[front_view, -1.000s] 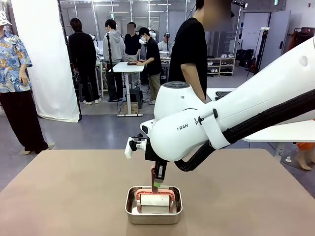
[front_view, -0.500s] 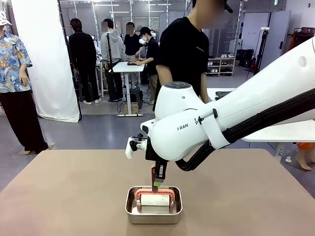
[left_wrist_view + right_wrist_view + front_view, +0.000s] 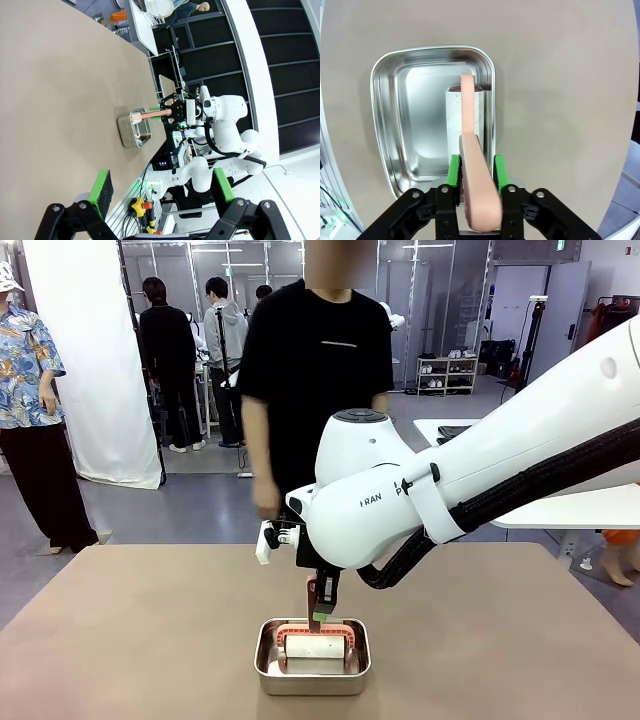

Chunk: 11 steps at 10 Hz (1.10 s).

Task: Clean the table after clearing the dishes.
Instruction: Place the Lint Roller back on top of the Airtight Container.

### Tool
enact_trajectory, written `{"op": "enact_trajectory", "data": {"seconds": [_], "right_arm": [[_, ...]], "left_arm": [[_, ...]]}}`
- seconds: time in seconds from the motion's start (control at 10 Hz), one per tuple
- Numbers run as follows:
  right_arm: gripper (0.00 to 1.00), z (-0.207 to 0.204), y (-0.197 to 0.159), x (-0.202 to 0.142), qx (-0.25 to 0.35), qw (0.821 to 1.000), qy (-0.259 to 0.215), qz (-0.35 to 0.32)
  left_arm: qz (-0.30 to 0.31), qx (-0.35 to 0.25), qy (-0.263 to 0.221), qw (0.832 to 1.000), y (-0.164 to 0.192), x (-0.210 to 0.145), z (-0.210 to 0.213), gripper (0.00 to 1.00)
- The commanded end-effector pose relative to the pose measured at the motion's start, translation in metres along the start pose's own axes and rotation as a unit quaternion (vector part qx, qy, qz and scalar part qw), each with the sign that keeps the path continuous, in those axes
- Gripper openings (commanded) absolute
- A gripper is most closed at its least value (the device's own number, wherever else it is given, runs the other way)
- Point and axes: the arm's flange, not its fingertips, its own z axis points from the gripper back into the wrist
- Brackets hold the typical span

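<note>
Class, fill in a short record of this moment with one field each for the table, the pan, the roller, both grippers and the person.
table: bare brownish top, holds one steel pan
steel pan: near the robot's edge, holds the roller
lint roller: white roll in pan, pink handle standing up
right gripper: jaws either side of the handle, grip unclear
left gripper: open, nothing held, above the table
person: standing at far side

The table [image 3: 130, 630] has a plain brownish top. One small steel pan [image 3: 312, 675] lies on it, at the near edge, about the middle.
</note>
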Motion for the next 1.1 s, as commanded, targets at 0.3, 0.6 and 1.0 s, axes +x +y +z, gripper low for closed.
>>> {"op": "enact_trajectory", "data": {"seconds": [0.3,0.6,1.0], "right_arm": [[1.00,0.014,-0.009,0.000,-0.015,1.000,-0.011,0.015],[1.00,0.033,-0.014,0.005,-0.013,1.000,-0.015,0.017],[1.00,0.025,-0.015,0.008,-0.020,1.000,-0.015,0.002]], "left_arm": [[-0.003,-0.001,-0.005,1.000,-0.003,-0.003,0.001,1.00],[-0.003,-0.001,-0.005,1.000,-0.003,-0.003,0.001,1.00],[-0.003,-0.001,-0.005,1.000,-0.003,-0.003,0.001,1.00]]}}
